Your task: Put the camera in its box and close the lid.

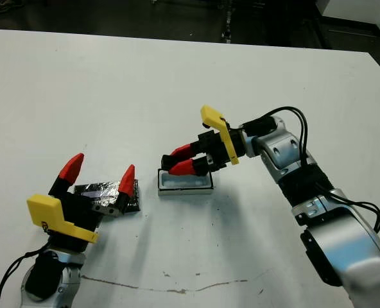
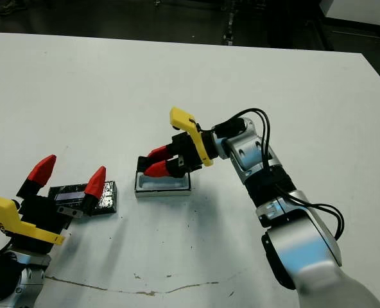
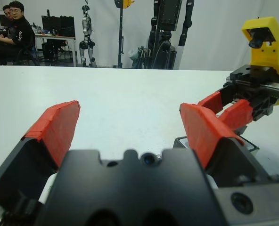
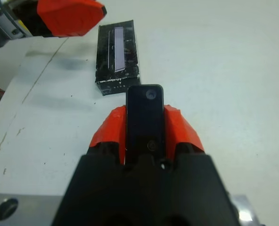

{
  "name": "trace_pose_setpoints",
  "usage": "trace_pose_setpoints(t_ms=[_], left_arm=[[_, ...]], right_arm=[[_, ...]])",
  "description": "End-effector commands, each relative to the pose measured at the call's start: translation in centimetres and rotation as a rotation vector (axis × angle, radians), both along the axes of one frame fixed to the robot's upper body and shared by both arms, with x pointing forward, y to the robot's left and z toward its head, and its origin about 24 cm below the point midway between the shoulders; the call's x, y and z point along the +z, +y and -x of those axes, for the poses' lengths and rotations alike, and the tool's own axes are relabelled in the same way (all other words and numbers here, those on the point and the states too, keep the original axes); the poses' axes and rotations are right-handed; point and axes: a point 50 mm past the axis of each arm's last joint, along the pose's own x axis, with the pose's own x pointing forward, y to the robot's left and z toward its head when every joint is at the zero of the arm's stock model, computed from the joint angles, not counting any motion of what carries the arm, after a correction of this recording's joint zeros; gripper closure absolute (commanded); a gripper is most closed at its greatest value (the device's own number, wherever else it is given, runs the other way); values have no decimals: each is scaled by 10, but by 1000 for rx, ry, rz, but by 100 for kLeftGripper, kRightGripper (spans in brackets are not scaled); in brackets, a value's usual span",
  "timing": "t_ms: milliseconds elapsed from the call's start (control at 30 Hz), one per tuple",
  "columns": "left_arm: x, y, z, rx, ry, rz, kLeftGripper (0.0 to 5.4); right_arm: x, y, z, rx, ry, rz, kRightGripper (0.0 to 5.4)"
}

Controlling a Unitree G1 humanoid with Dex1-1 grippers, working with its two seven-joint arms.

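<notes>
Right wrist view: camera (image 4: 144, 120), slim black bar, clamped lengthwise between the two red fingers (image 4: 109, 129) of the right hand (image 1: 182, 162), its lens end projecting past the tips. Held this way, presumably, so the bar can be lowered flat into its tray.

Head views: box (image 1: 185, 182), shallow white-lined tray, resting on the white desk (image 1: 177, 83) directly under the right hand; the fingertips hover over its far-left portion (whether the camera already touches the tray floor cannot be told). The box appears empty.

Lid (image 1: 108, 196), dark slab with a crinkled foil top, lying flat on the desk well to the left of the box, partly behind the left hand (image 1: 100, 174). Left hand: fingers spread wide apart, gripping nothing, its tips in the air near the lid; positioned, by my reading, to take the lid once the camera is seated.

Background, left wrist view: people seated at a far table, beyond the desk.

Status: insertion in hand; closing not yet begun.
</notes>
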Motion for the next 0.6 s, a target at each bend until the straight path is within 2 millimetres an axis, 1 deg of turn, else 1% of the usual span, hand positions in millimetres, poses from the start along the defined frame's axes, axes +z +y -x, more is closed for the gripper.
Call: trace_pose_setpoints(t_ms=[33,600], left_arm=[[-3,1,2,0,14,1,0],[-3,1,2,5,14,-5,0]], right_arm=[[-5,-1,2,-10,-12,34,374],[-15,1,8,1,6,27,374]])
